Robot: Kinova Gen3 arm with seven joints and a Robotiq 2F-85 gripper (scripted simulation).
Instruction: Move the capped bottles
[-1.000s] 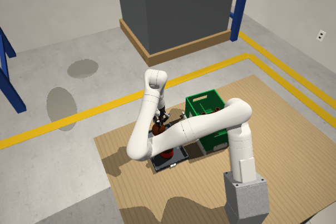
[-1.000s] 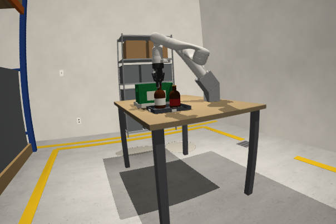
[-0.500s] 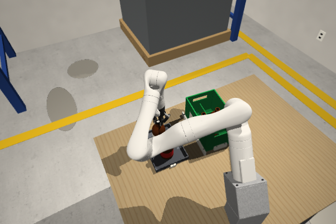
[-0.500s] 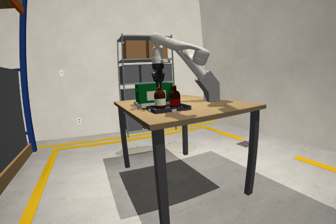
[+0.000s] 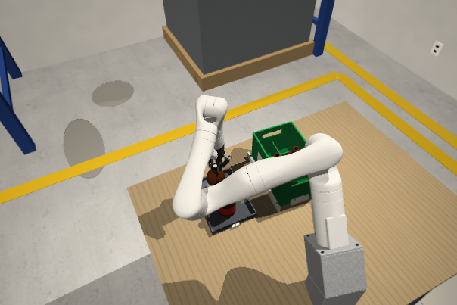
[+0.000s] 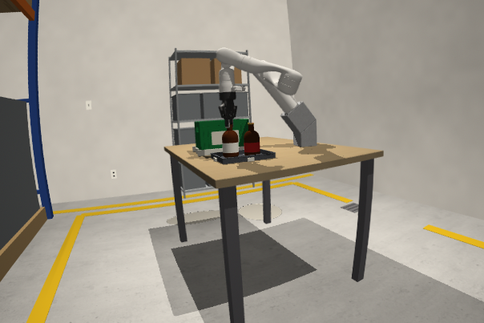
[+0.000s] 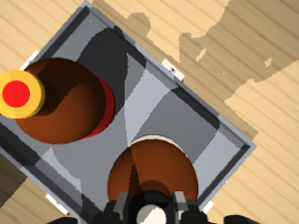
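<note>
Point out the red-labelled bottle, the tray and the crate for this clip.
red-labelled bottle (image 6: pixel 252 141), exterior view, on its body above the label.
tray (image 7: pixel 219 123), wrist view, on its grey side wall.
crate (image 5: pixel 273 128), top view, on its green far rim.

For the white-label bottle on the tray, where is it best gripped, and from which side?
By the neck just under the cap, from straight above. The white-label bottle stands upright on the tray with the red-label bottle close beside it, so a side approach looks crowded. The gripper is shut on its top that way now.
</note>
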